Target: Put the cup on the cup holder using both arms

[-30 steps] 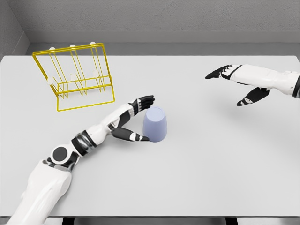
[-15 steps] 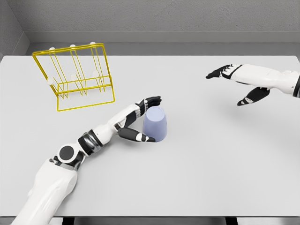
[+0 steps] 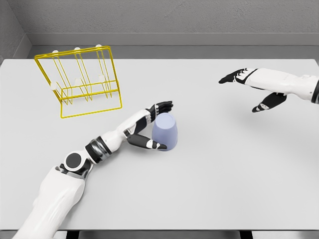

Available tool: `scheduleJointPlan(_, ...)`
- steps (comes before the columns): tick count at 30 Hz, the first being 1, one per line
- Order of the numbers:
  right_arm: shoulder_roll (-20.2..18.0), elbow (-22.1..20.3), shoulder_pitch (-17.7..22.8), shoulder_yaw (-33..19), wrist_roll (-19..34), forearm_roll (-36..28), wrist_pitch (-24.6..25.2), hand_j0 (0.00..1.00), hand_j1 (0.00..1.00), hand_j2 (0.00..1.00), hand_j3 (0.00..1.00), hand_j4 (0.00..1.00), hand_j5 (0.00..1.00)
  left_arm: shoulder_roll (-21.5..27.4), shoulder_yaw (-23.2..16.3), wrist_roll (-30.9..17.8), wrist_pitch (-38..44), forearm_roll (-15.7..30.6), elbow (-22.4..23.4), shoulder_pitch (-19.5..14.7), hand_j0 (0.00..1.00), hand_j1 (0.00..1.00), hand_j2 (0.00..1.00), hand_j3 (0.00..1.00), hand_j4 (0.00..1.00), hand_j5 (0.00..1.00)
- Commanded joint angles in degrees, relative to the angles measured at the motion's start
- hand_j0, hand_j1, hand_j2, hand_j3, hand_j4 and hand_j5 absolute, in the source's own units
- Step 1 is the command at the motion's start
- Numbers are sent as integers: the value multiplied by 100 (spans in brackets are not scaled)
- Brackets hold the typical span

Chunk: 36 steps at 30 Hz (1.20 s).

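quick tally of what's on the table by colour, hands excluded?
Lavender cup: 1
Yellow wire cup holder: 1
Total: 2, both on the white table.

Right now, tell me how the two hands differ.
The left hand sits at the lavender cup, fingers and thumb spread around its side; the right hand hangs open at the far right, away from everything. The left is low at the table; the right looks raised. Both have black fingers.
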Motion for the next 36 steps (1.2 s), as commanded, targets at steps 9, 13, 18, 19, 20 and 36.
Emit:
scheduleJointPlan(9, -6, -2, 0, -4, -3, -37, 14, 100, 100, 100, 100, 100, 100, -79, -61, 0, -10, -31, 3, 0, 100, 100, 100, 100, 100, 100)
scheduleJointPlan(13, 3, -2, 9, -4, -3, -37, 14, 100, 100, 100, 100, 100, 100, -88, -70, 0, -1, -31, 3, 0, 100, 100, 100, 100, 100, 100)
scheduleJointPlan(18, -6, -2, 0, -4, -3, -37, 14, 100, 100, 100, 100, 100, 100, -79, -70, 0, -1, -23, 3, 0, 55, 55, 55, 55, 55, 55)
scheduleJointPlan(19, -6, -2, 0, -4, -3, -37, 14, 100, 100, 100, 100, 100, 100, -79, -70, 0, -1, -23, 3, 0, 50, 50, 50, 50, 50, 50)
scheduleJointPlan(20, -6, -2, 9, -4, 6, -37, 14, 100, 100, 100, 100, 100, 100, -79, -70, 0, -1, -23, 3, 0, 46, 46, 46, 46, 46, 46)
scheduleJointPlan(36, -6, -2, 0, -4, -3, -37, 14, 100, 100, 100, 100, 100, 100, 9, 62, 0, 34, 65, -682, 123, 38, 38, 38, 38, 38, 38)
